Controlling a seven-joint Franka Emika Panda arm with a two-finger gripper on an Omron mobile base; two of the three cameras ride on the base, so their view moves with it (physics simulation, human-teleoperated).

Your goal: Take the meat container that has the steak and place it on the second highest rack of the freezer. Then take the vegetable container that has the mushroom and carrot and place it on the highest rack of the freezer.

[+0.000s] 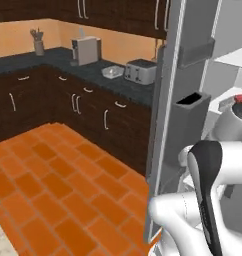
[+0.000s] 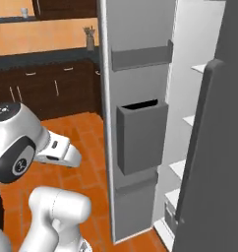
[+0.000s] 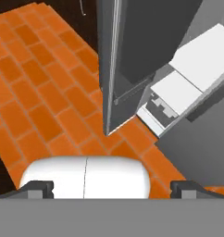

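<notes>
The white arm [image 1: 203, 200] folds up close over its base, its dark-jointed elbow bent sharply and a dark stripe running down the forearm. In the right base view the arm [image 2: 22, 142] shows a rounded shoulder joint with a short link reaching forward and down. The gripper [image 3: 111, 187] points down toward the floor, its two dark fingertips [image 3: 40, 187] spread wide apart, with nothing between them.
</notes>
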